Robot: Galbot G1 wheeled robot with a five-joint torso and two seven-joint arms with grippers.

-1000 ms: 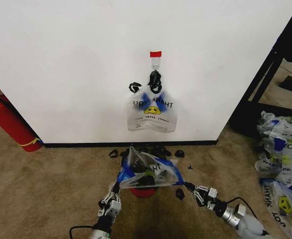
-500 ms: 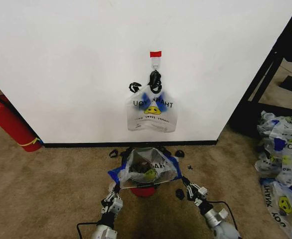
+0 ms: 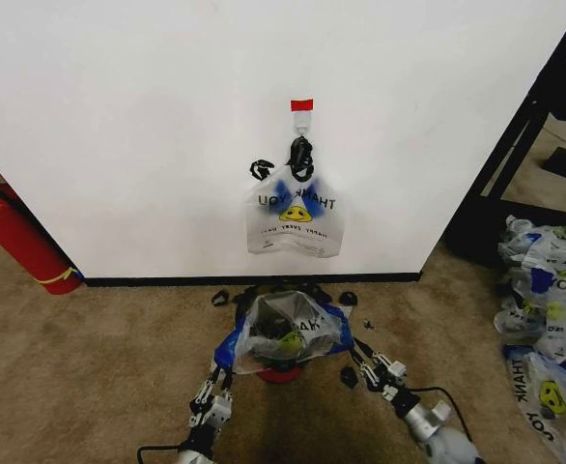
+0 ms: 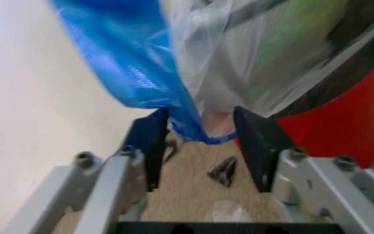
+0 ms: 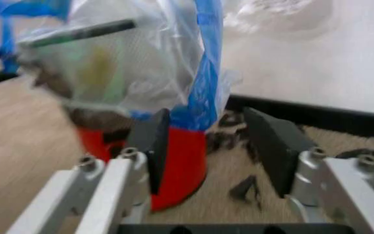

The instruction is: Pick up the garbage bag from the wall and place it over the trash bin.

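Item: left gripper [image 3: 215, 388], jaws spread, blue handle slack between them, which we read as let go. Item: garbage bag [image 3: 285, 333], draped over the trash bin [image 3: 280, 371] below the wall [image 3: 119, 135], mouth open. Item: right gripper [image 3: 368, 362], jaws spread, beside the bag

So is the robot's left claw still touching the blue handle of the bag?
Cannot tell. In the left wrist view the garbage bag's blue handle hangs between the open fingers of the left gripper, but contact is not plainly visible.
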